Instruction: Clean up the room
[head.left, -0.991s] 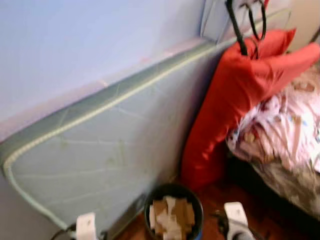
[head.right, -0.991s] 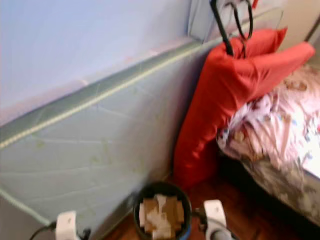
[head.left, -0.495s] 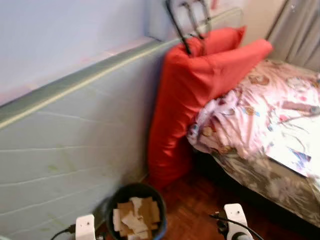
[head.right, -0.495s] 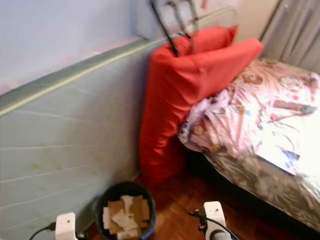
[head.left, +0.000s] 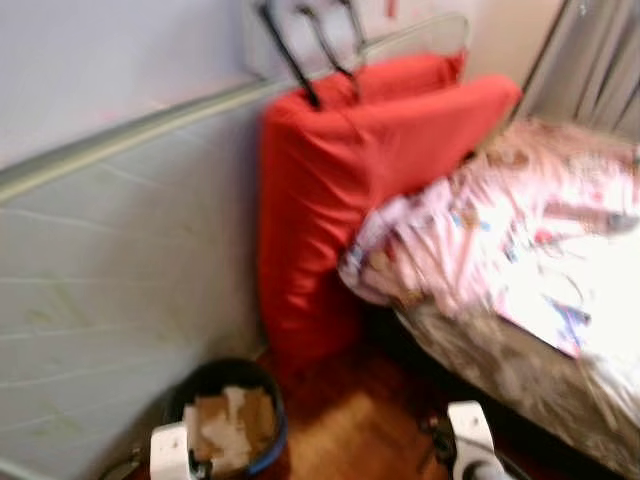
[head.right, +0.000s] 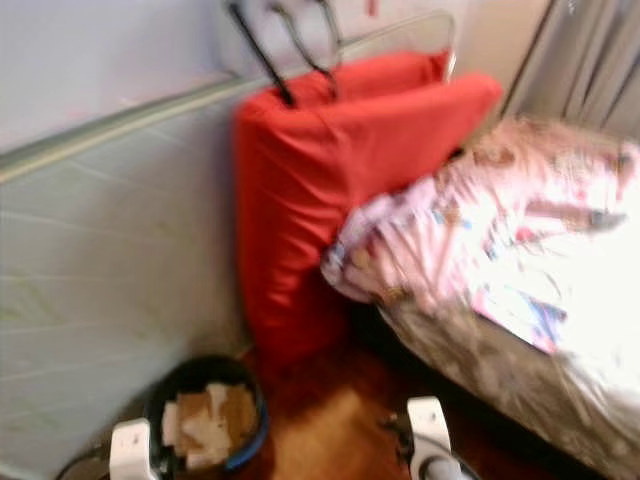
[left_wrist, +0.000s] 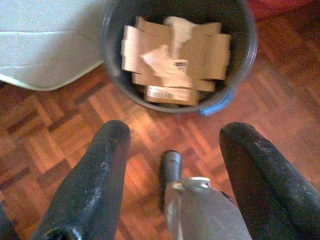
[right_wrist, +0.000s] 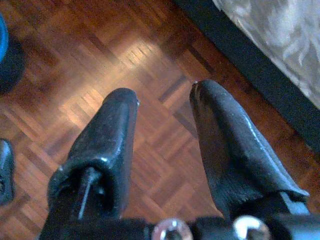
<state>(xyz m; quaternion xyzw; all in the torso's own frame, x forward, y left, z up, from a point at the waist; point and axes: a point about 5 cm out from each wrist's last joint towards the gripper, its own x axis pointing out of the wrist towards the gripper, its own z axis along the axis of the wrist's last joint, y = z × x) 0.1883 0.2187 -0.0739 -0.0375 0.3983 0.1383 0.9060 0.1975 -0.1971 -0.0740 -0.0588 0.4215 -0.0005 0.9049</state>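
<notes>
floor: wood parquet (right_wrist: 100, 65), reddish brown. a pale green mattress (head.left: 110, 290) stands on edge against the wall. a dark bin (left_wrist: 180, 55) filled with cardboard scraps (left_wrist: 172, 57) sits on the parquet just beside the mattress foot. beyond the bin, a red cushion (head.left: 340, 200) leans upright between mattress and bed, with crumpled pink bedding (head.left: 520, 220) touching it. left gripper (left_wrist: 175, 150) hangs above the floor near the bin, fingers spread, empty. right gripper (right_wrist: 162, 115) hangs over bare parquet near the bed base, fingers spread, empty. since half a second ago the whole view has swung: bin and cushion now sit further left in frame, blurred.
</notes>
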